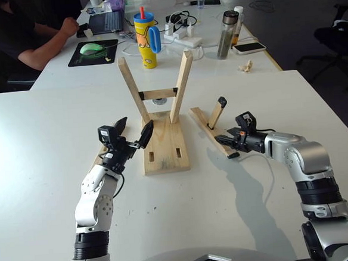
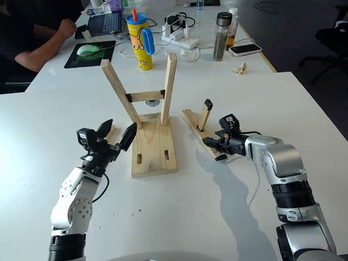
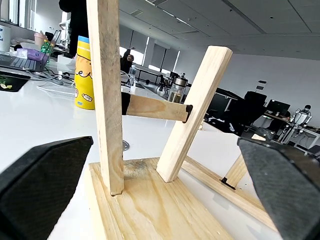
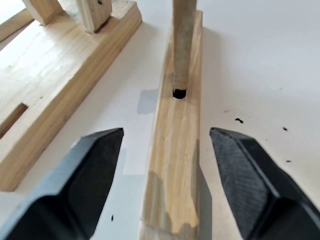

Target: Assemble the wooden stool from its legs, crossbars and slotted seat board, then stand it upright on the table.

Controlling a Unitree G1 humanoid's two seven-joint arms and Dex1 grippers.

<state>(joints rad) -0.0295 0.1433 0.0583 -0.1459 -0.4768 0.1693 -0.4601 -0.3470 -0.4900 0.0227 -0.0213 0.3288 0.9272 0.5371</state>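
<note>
Right tool (image 1: 226,147), jaws open, straddles the near end of the loose leg (image 1: 201,121) lying right of centre on the counter (image 1: 42,128); a skewed pinch could spin it. Left tool (image 1: 134,128), open too, sits beside the seat board (image 1: 165,152) and could nudge it.

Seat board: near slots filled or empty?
Empty. Both near slots in the seat board lie open; only the far end holds two legs, joined by a crossbar.

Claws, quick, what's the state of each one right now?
Left claw: open, empty.
Right claw: open, astride the loose leg, not gripping.
</note>
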